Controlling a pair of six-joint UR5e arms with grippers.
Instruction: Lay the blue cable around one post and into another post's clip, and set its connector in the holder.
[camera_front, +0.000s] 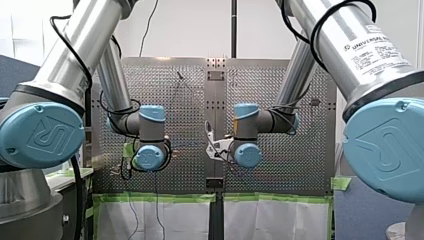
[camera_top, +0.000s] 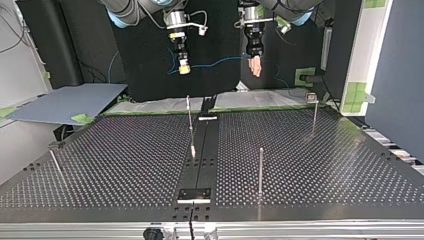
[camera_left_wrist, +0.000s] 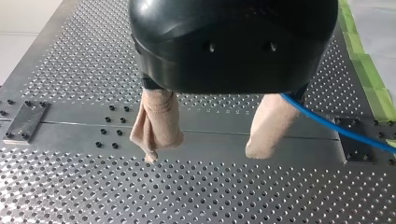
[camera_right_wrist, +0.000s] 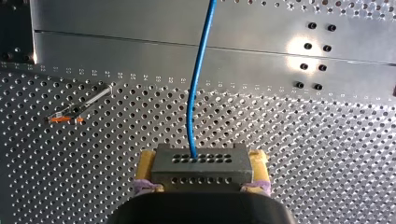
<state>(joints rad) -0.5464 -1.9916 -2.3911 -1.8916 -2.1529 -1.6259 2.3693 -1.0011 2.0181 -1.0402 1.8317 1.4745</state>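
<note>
In the right wrist view my right gripper (camera_right_wrist: 201, 186) is shut on the grey connector block (camera_right_wrist: 201, 167), with a yellow pad on each side. The blue cable (camera_right_wrist: 198, 84) rises out of the block over the perforated table. In the top view this gripper (camera_top: 184, 67) hangs high above the table's far edge. From there the cable (camera_top: 215, 64) runs across to my left gripper (camera_top: 255, 66). The left wrist view shows my left gripper (camera_left_wrist: 204, 154) open, with nothing between its beige pads. The cable (camera_left_wrist: 336, 128) passes in front of one finger (camera_left_wrist: 268, 126) and runs off to the side.
Several thin posts stand on the table (camera_top: 125, 165) in the top view: one near the middle (camera_top: 190, 120), one in front (camera_top: 260, 172), one at the right (camera_top: 314, 117), one at the left (camera_top: 56, 162). A small plate (camera_top: 194, 194) sits on the centre strip. An orange-tipped post (camera_right_wrist: 79, 109) shows in the right wrist view.
</note>
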